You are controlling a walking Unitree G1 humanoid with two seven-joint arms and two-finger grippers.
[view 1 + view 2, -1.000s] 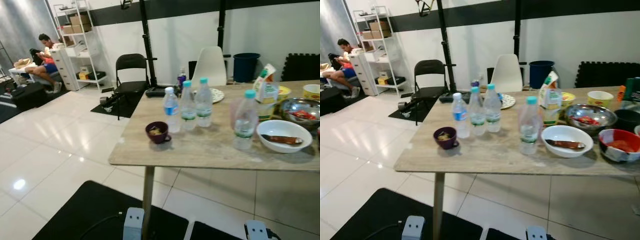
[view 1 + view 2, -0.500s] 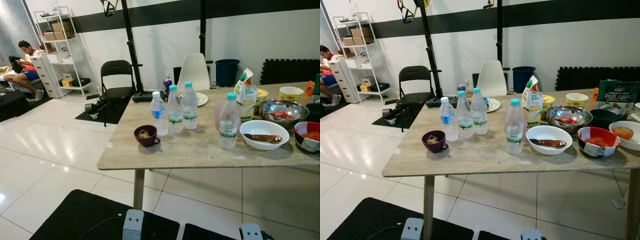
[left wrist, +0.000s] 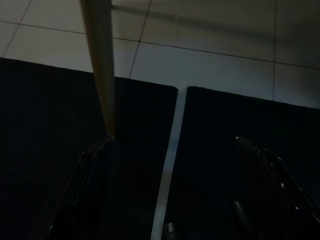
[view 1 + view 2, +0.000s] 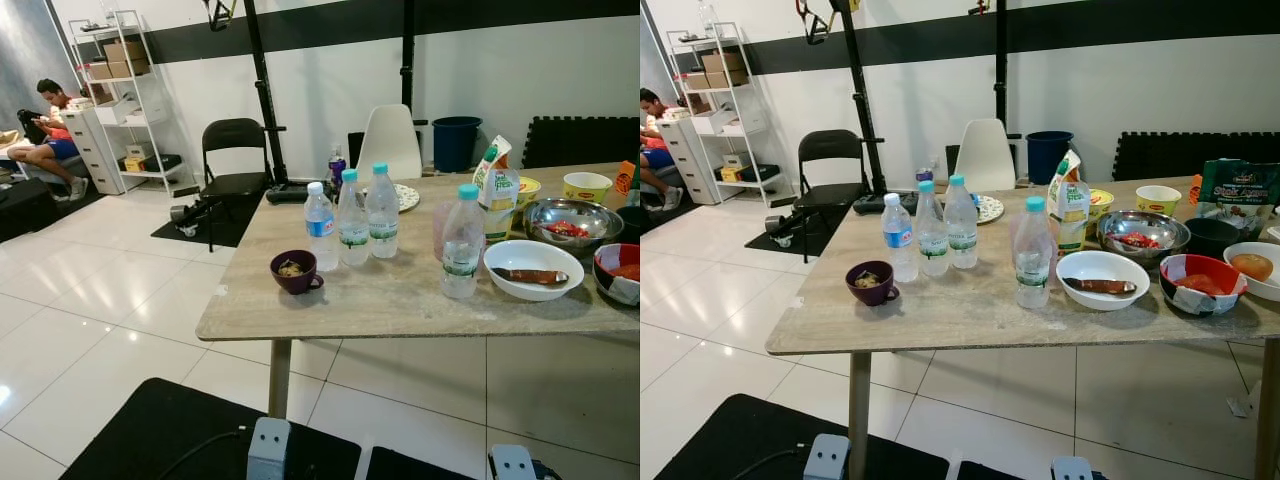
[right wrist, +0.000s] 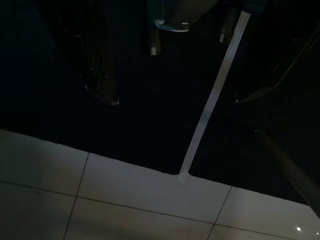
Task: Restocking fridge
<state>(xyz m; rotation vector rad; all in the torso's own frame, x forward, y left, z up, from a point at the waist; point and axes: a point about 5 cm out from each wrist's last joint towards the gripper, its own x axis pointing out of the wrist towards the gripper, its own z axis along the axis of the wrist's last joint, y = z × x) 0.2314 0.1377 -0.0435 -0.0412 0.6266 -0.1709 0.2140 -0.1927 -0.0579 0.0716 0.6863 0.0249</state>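
A wooden table (image 4: 380, 300) stands in front of me. Three water bottles (image 4: 352, 218) with teal or white caps cluster near its left end, and another bottle (image 4: 462, 243) stands further right. A purple cup (image 4: 296, 271) sits before the cluster. A juice carton (image 4: 496, 190), a white bowl (image 4: 533, 270), a steel bowl (image 4: 566, 218) and a red bowl (image 4: 1202, 283) fill the right side. My left gripper (image 3: 172, 150) and right gripper (image 5: 177, 97) hang open and idle, low over the black floor mats.
A table leg (image 4: 279, 375) rises from black mats (image 4: 200, 430) at my feet. Behind the table stand a black folding chair (image 4: 236, 160), a white chair (image 4: 391, 142) and a blue bin (image 4: 463, 140). A person (image 4: 45, 130) sits far left by a shelf (image 4: 135, 100).
The camera swung right over the last second, bringing more of the table's right side into view. Nothing on the table has moved.
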